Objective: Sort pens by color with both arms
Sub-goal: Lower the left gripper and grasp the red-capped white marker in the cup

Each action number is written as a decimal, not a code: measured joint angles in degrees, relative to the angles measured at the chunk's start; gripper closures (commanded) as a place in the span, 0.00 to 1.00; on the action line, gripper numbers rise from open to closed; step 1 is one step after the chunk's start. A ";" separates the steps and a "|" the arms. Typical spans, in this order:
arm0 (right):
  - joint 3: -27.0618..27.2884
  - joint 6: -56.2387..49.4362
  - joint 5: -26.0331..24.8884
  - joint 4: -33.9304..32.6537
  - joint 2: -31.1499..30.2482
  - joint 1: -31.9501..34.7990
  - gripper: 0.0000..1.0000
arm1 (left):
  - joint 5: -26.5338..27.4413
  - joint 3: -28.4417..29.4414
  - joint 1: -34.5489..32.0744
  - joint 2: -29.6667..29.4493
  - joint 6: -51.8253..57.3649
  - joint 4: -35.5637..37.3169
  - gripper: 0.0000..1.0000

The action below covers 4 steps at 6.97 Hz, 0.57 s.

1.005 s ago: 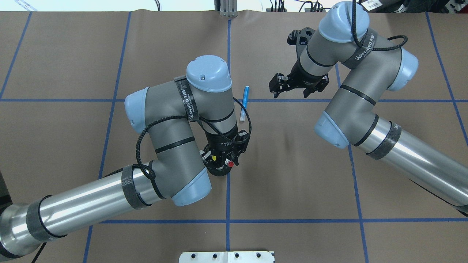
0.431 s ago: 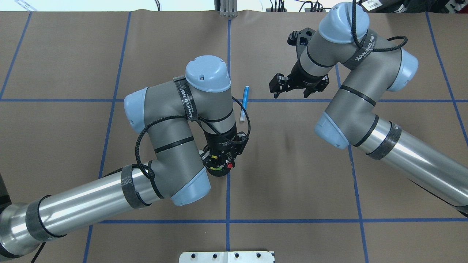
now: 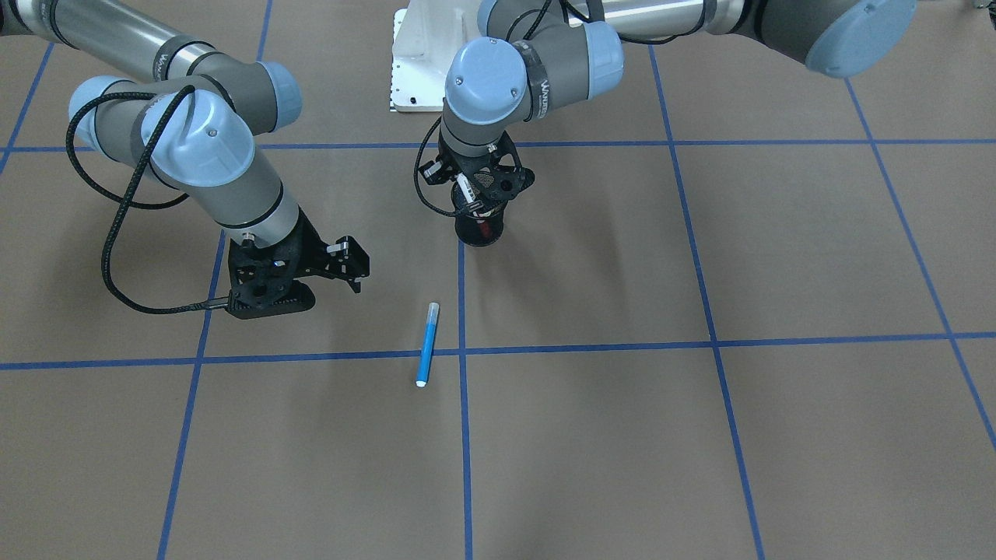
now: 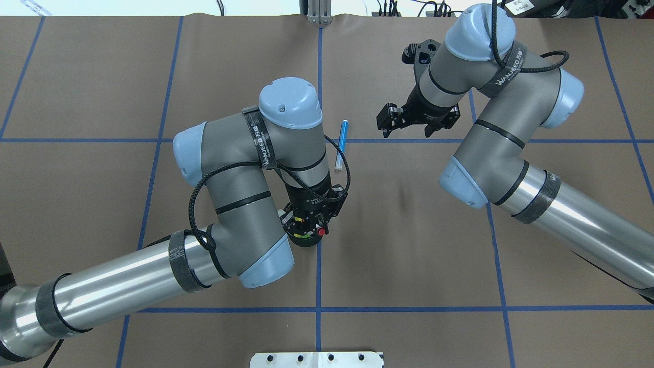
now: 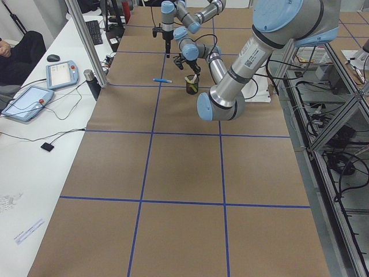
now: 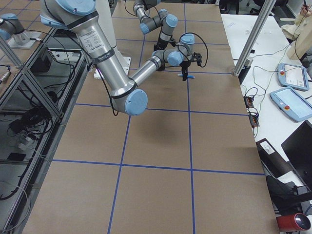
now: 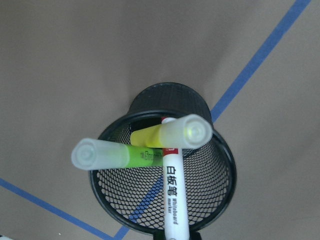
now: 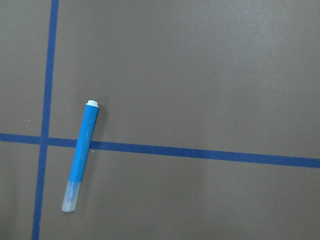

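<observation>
Left wrist view: the white pen [image 7: 172,195] runs off the frame at 6 o'clock, so its upper end and the left gripper's [image 3: 476,204] hold on it cannot be judged. Its far tip shows beyond the yellow pen [image 7: 192,131].

Overhead view: the left arm [image 4: 245,179] covers most of the mesh cup [image 4: 306,242], which shows only as a dark arc at 6 o'clock (fingers merge with it). A cable [image 4: 349,174] crosses the blue pen [image 4: 343,134].

Side views: the pens in the cup are too small to tell apart.
</observation>
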 measured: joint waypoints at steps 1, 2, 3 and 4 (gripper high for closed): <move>-0.02 -0.02 0.00 0.00 0.00 0.00 0.00 | -0.14 -1.96 -0.09 0.28 -0.04 1.18 0.92; -0.05 -0.02 0.00 0.00 0.00 0.00 0.00 | -0.19 -4.39 -0.24 0.45 -0.06 3.37 0.92; -0.09 0.03 0.00 0.05 0.00 -0.03 0.00 | -0.20 -6.98 -0.40 0.51 -0.07 5.65 0.92; -0.10 0.17 0.00 0.12 0.00 -0.06 0.00 | -0.14 -9.11 -0.49 0.48 -0.07 7.12 0.92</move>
